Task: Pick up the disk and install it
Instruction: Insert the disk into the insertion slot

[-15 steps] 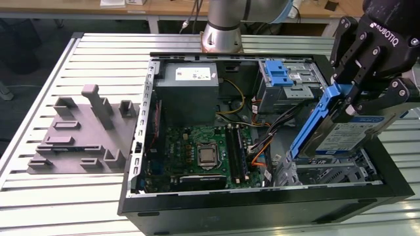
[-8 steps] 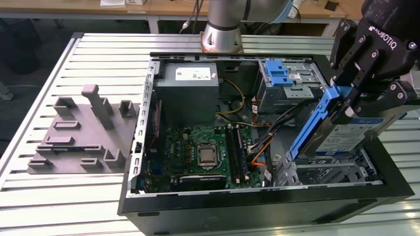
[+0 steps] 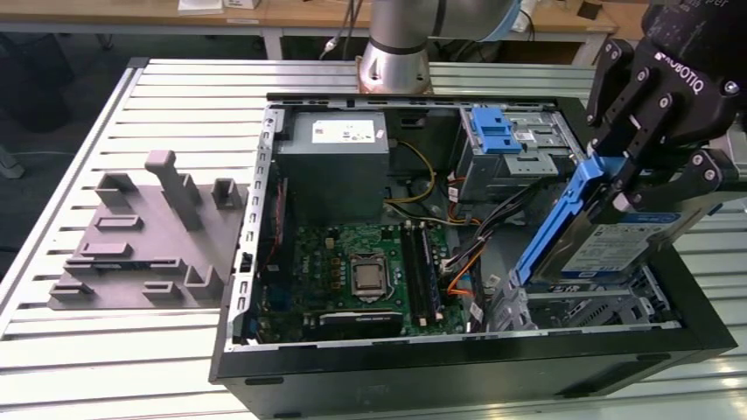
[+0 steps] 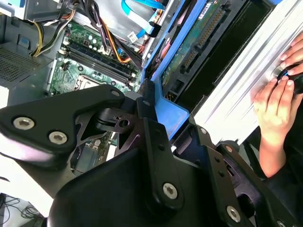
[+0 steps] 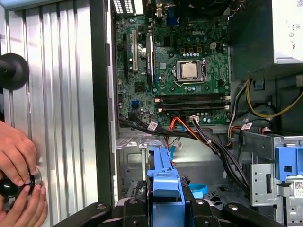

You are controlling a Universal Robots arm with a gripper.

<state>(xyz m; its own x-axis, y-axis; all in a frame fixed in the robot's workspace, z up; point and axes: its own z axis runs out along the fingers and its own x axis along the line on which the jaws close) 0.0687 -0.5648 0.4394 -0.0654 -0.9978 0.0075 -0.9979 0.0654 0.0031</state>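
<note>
**Item: workstation, one moment**

- Gripper (image 3: 648, 188): black, two-fingered, closed tightly on the upper end of the disk, fingers pressing its two opposite sides.
- Disk (image 3: 618, 247): silver hard drive with a white-and-blue label, in a blue carrier bracket (image 3: 558, 223). Held on edge and steeply tilted, at the exterior view's right of the case. Its lower end reaches down among the metal drive cage (image 3: 583, 306); contact with the cage cannot be told. The bracket (image 5: 163, 182) also shows in the first wrist view between the fingers.
- Computer case (image 3: 467, 354): black tower lying on its side, side panel off.
- Motherboard (image 3: 350, 262): green, in the case's middle, with a bare processor in its socket (image 3: 369, 273).
- Power supply (image 3: 332, 153): grey box, far part of the case.
- Blue latch (image 3: 492, 131): far right, on the upper drive bay.
- Grey fixture (image 3: 152, 236): moulded block with upright posts, on the slatted table (image 3: 59, 166), left of the case in the exterior view.
- Person's hands (image 5: 19, 161): on the table beside the case, fingers around a small dark object.
</note>
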